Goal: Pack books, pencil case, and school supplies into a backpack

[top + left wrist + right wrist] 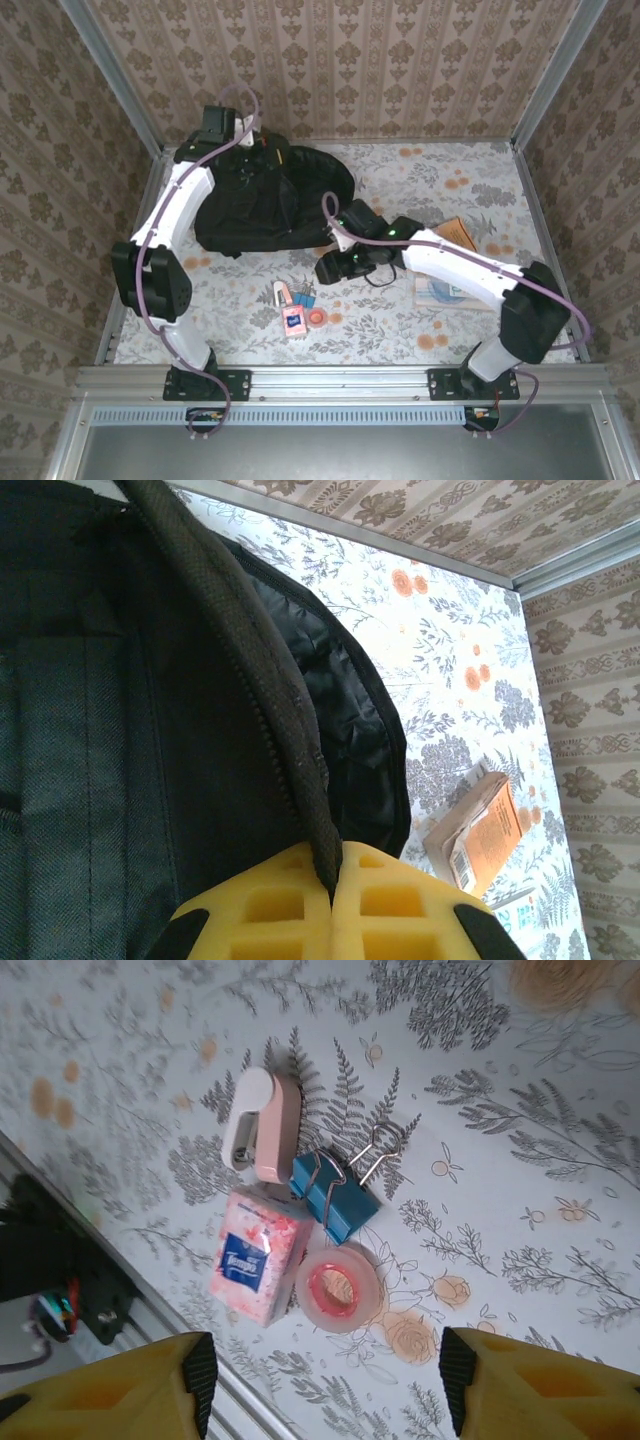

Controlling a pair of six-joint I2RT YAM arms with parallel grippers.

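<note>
The black backpack point(270, 200) lies at the back left, its opening towards the right. My left gripper point(238, 128) is shut on the backpack's zip edge point(300, 760), which it pinches between its yellow pads point(290, 905). My right gripper point(328, 1370) hangs open above the school supplies: a pink tape roll point(340, 1288), blue binder clips point(335, 1200), a pink-white stapler point(262, 1138) and a pink pack with a blue square point(255, 1260). Nothing is between its fingers. An orange book point(455, 232) lies at the right, a pale book point(450, 292) beneath the right arm. The pencil case is out of view.
The supplies point(298, 308) sit in a tight cluster near the front middle of the floral table point(400, 330). A metal rail point(340, 375) runs along the near edge. Patterned walls close in the back and sides. The orange book point(490, 830) lies flat on the table.
</note>
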